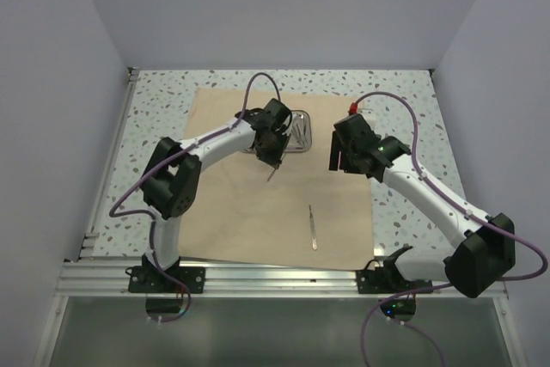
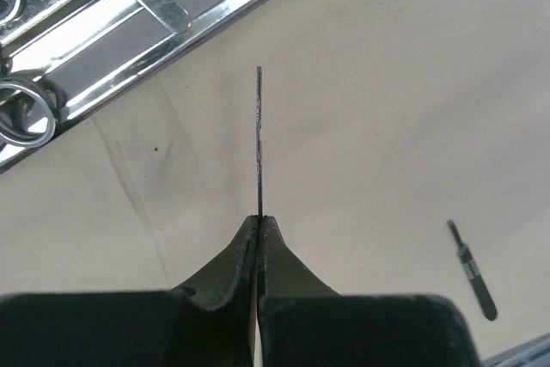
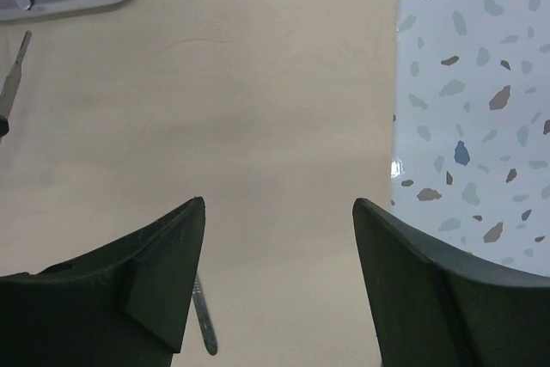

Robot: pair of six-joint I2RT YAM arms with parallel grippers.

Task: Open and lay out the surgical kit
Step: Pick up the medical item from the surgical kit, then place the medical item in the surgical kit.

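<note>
Two arms: extended over the cloth wrap point(image 1: 232, 212) spread on the desk point(image 1: 172, 92).
Left end effector point(image 2: 259, 219): tilted downward just beside the steel tray point(image 1: 301, 133), clamped on a slim instrument point(image 2: 259, 139).
Right end effector point(image 3: 279, 208): right of tray, jaws wide.
Second instrument point(image 1: 313, 227): flat on wrap, well nearward of tray.

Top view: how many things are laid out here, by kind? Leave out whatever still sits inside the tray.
Cloth wrap: 1
Steel tray: 1
Slim instruments outside the tray: 2, the lying instrument on the cloth and the held instrument in the left gripper
Total: 4
</note>
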